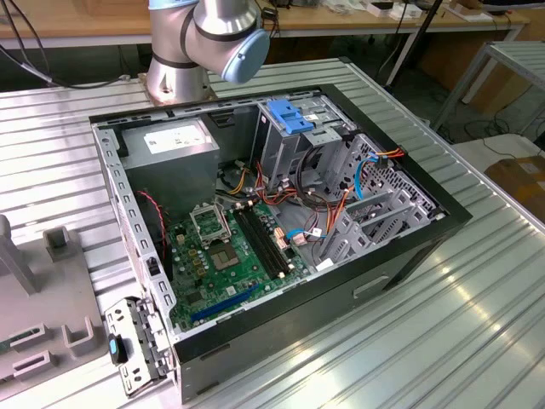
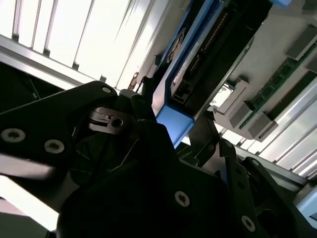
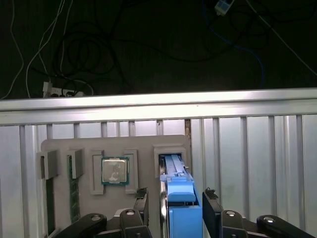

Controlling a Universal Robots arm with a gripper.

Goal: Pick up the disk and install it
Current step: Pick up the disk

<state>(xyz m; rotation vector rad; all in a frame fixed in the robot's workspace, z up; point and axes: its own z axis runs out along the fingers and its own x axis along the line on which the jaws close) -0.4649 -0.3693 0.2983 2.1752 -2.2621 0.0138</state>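
Disk [image 3: 181, 198]: stands on its long edge in a slot of the grey parts tray [image 3: 148, 144]. In that tray it is just beside the processor chip [image 3: 115, 170], with the memory sticks [image 3: 73, 193] further off past the chip. It is not lifted and not in the computer case [image 1: 409, 247], which lies open in the centre of the exterior view.

Handling, my estimate:
- Metal body, so stiff and fairly heavy for its size. It will not flex under the jaws.
- Blue plastic frame [image 2: 171, 119] round the edge is the weak part. It could bend or pop off if squeezed alone.
- Flat faces are smooth, so it may slip if the grip is light.
- Drives are shock-sensitive, so no knocks against the slot walls.
- The connector end shows in the second wrist view. Keep the pads off it.
- Best hold: across the two broad faces, near the upper edge that sticks out of the slot, squarely centred so it does not swing.

My gripper [image 3: 176, 208]: the jaws straddle the disk, one on each broad face.
- The finger [image 3: 142, 206] on the chip side stands clear of the disk, with a gap showing.
- The other finger [image 3: 212, 210] sits at or just beside the blue frame. Contact is not confirmed.
- I judge the jaws part open and not clamped, gripping nothing so far.
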